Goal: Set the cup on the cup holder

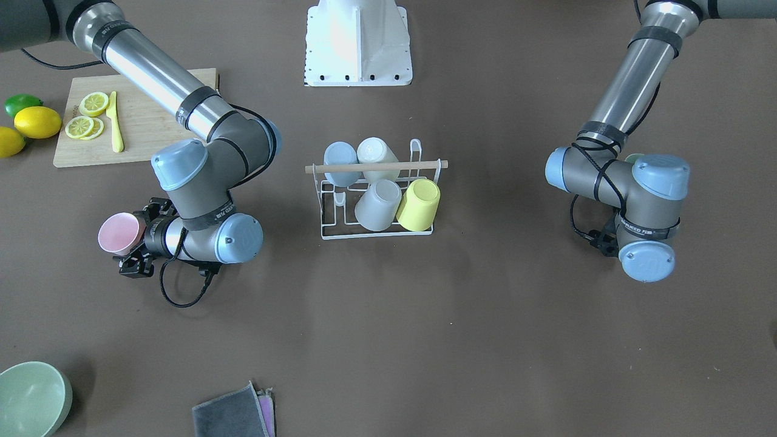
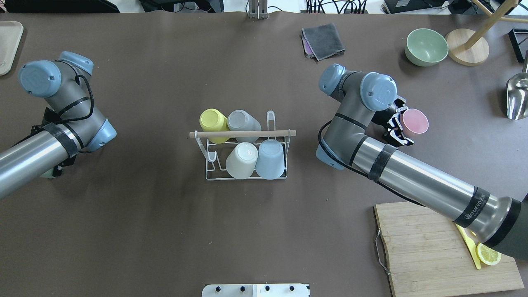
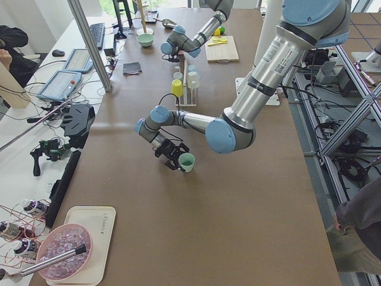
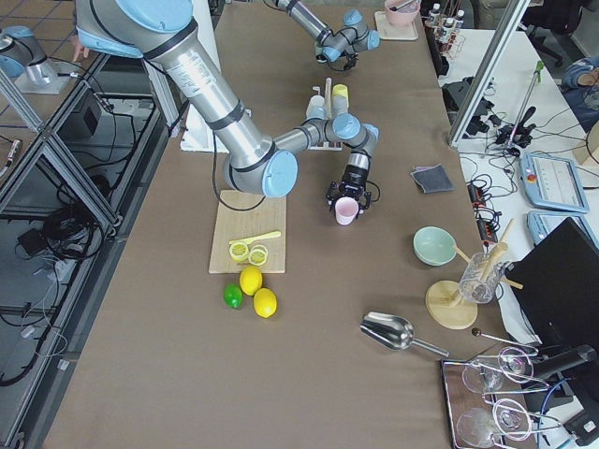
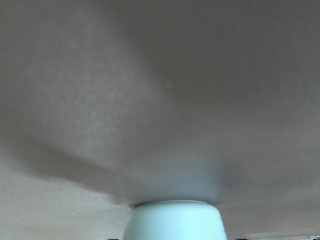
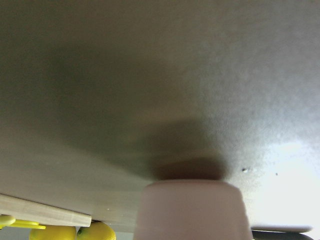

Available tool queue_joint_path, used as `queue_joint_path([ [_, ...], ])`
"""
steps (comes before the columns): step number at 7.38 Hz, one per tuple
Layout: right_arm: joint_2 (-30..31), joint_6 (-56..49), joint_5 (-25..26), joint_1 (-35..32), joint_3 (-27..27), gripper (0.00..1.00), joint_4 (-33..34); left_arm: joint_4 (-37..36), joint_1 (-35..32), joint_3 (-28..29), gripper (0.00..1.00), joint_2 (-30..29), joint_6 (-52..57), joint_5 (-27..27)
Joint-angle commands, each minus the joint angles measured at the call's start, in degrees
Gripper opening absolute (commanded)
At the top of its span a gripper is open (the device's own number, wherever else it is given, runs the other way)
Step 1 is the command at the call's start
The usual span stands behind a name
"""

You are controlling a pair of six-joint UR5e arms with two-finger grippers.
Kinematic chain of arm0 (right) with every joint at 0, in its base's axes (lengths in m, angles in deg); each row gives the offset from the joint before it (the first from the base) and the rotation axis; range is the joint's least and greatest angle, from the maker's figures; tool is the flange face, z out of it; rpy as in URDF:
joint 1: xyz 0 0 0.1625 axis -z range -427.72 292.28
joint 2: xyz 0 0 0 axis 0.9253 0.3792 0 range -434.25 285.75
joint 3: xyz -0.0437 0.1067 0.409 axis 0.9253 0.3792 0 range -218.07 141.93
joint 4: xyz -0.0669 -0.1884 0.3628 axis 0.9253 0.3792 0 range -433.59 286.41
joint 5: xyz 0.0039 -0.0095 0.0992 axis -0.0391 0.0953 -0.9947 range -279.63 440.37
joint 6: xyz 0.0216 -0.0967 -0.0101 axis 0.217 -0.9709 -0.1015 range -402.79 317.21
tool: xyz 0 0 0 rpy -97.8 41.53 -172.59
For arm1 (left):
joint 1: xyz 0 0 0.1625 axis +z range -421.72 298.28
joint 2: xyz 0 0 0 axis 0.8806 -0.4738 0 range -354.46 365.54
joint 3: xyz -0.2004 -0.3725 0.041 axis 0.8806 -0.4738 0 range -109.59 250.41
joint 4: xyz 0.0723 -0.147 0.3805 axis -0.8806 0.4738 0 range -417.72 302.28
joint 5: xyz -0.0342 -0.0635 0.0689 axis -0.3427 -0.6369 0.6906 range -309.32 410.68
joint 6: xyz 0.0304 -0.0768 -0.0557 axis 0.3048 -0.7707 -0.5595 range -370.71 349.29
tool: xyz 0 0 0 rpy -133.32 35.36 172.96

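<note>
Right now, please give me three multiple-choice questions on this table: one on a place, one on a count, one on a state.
1. Where do the lemon slices lie? A on the wooden board; B in the green bowl; C on the grey cloth.
2. How many cups sit on the rack? A two; B six; C four.
3. The right gripper is: A open and empty; B open around the pink cup; C out of sight.
Answers: 1 A, they lie beside the yellow knife. 2 C, yellow, grey, cream and blue. 3 B, it has the cup between its open jaws.
</note>
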Motion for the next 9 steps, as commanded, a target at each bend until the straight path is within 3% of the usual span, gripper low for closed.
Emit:
queue_joint_path([
  [1,0.70,-0.09,-0.02,-0.15,-0.73,0.98,-0.19,-0.47,0.00,-0.22,0.18,0.08,-0.38,-0.01],
  [2,2.01,0.00,-0.02,-0.15,-2.48,0.98,-0.27,-2.57,0.00,-1.44,0.01,0.08,0.06,0.25],
  [3,2.28,0.00,-0.02,-0.15,-2.76,0.98,-0.28,-5.28,-0.09,-3.97,0.00,-0.01,0.24,2.87],
  [9,3.16,0.09,-0.02,-0.33,-3.73,0.98,-0.28,-12.68,-7.02,-13.03,0.00,0.34,3.84,5.96],
])
